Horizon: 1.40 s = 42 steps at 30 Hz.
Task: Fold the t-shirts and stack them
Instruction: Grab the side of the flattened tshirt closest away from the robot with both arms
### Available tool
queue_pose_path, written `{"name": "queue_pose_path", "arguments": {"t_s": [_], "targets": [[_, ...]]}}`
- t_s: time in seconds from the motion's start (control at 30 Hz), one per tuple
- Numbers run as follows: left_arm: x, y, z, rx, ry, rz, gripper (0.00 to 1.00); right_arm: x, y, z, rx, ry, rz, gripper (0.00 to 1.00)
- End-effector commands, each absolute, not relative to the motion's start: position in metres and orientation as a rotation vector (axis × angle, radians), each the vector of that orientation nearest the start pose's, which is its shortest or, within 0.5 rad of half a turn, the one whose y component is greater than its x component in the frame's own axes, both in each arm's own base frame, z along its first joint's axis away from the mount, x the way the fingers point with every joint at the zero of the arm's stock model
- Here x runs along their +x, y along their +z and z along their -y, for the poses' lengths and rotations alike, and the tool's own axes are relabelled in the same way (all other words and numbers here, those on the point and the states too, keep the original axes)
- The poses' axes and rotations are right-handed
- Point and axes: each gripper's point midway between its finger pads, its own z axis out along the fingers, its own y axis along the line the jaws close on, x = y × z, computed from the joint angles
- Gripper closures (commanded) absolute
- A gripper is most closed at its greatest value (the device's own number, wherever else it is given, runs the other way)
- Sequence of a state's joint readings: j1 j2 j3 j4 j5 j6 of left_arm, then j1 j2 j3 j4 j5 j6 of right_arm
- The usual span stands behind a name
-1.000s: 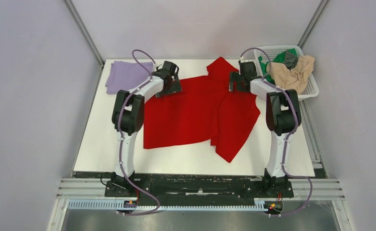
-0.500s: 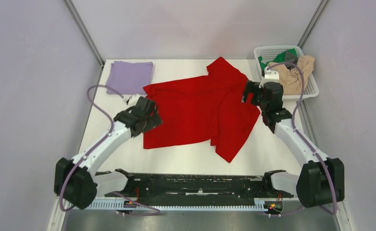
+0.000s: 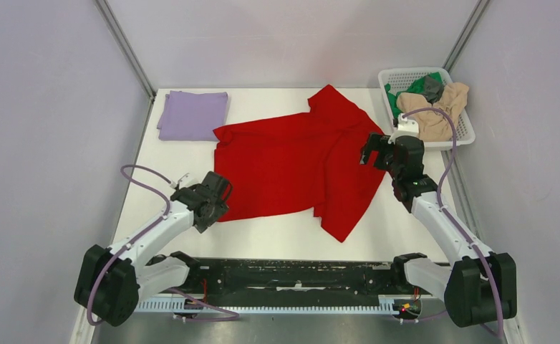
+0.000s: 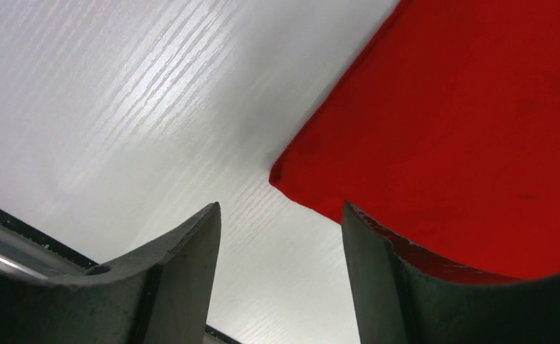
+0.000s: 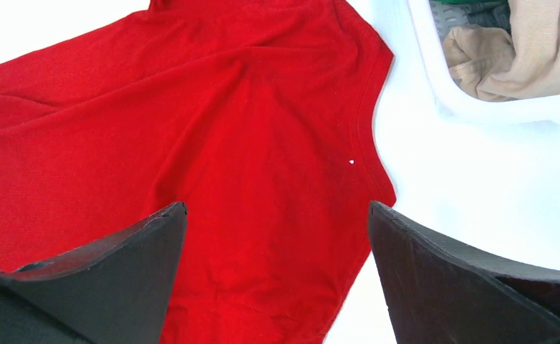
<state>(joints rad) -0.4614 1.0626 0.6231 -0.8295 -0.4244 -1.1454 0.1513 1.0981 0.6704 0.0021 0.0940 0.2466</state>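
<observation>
A bright red t-shirt [image 3: 295, 161] lies spread and partly rumpled in the middle of the white table. A folded lavender t-shirt [image 3: 192, 115] lies at the far left corner. My left gripper [image 3: 215, 198] is closing and still empty, just above the red shirt's near left corner [image 4: 276, 175]. My right gripper [image 3: 374, 152] is open and empty above the red shirt's right edge [image 5: 367, 136]. Beige [image 3: 435, 111], green and dark grey shirts sit in the white basket [image 3: 460, 136].
The white mesh basket stands at the far right corner and shows in the right wrist view [image 5: 463, 107]. A black rail [image 3: 298, 272] runs along the table's near edge. Grey walls close in both sides.
Both arms have swung back from the far side toward the near edge. The left gripper moved down to the shirt's near left corner; the right moved to its right edge. The shirt lies the same.
</observation>
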Motion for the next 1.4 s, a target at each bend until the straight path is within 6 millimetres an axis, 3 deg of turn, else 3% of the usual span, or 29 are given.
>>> {"name": "queue_pose_path", "arguments": {"t_s": [0.0,0.27,0.53,0.63,0.73,0.87,0.97,1.13,1.27,1.37], "targets": [[0.206,0.037,0.050,-1.168,0.102,-2.302,0.35,0.355,0.175,-0.052,0.136,0.190,-1.960,0.02],[0.221,0.019,0.056,-1.253,0.088,-2.261,0.43,0.356,0.169,-0.053,0.135,0.196,-1.978,0.02],[0.212,-0.001,0.061,-1.230,0.167,-2.384,0.57,0.354,0.162,-0.035,0.197,0.086,-2.012,0.02],[0.216,-0.007,0.069,-1.220,0.138,-2.413,0.69,0.352,0.162,-0.031,0.202,0.056,-2.011,0.02],[0.219,-0.007,0.071,-1.198,0.148,-2.430,0.97,0.351,0.163,-0.029,0.202,0.028,-2.019,0.02],[0.223,0.000,0.071,-1.146,0.145,-2.439,0.98,0.341,0.156,-0.033,0.174,-0.034,-2.079,0.02],[0.225,0.014,0.066,-1.090,0.139,-2.414,0.98,0.321,0.141,-0.052,0.065,-0.063,-2.189,0.02],[0.226,0.036,0.061,-1.016,0.100,-2.374,0.98,0.258,0.096,-0.080,-0.186,-0.053,-2.397,0.06],[0.226,0.044,0.063,-0.978,0.059,-2.375,0.98,0.205,0.068,-0.116,-0.466,0.188,-2.495,0.12],[0.225,0.045,0.066,-0.972,0.039,-2.384,0.98,0.180,0.061,-0.141,-0.642,0.292,-2.500,0.18]]}}
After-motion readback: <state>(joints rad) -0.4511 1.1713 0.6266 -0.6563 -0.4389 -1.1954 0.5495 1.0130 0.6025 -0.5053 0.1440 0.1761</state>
